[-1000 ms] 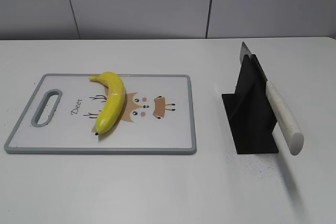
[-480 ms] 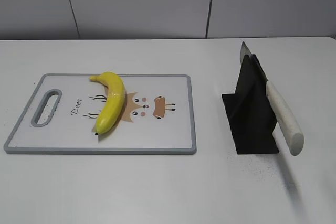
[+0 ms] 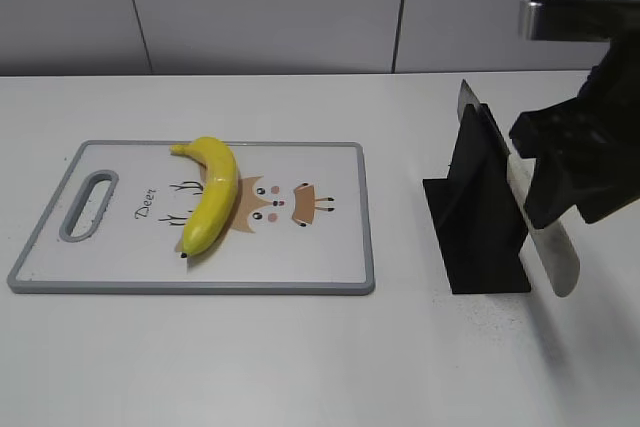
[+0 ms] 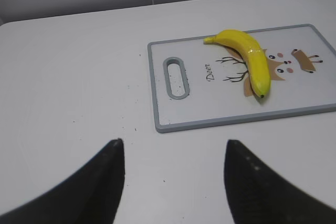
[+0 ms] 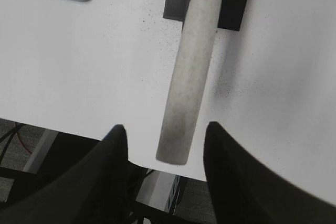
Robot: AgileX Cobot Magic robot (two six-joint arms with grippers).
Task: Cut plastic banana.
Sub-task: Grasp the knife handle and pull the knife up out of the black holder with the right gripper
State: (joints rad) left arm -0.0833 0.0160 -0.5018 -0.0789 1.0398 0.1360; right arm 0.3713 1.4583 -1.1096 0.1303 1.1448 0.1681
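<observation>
Since the earlier frame my right end effector [image 5: 164, 145] has entered at right, fingers spread wide astride the knife [image 5: 190, 77], which leans in its stand [image 3: 478, 215], handle offered. Left end effector [image 4: 173, 174] gapes idle. Banana [image 3: 210, 195] lies whole on the board [image 3: 330, 272], centre-left.

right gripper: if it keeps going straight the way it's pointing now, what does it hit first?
Most likely the pale, off-white knife handle propped in the black stand. It lies between the open fingers of the right gripper, straight ahead. How far off is unclear.
</observation>
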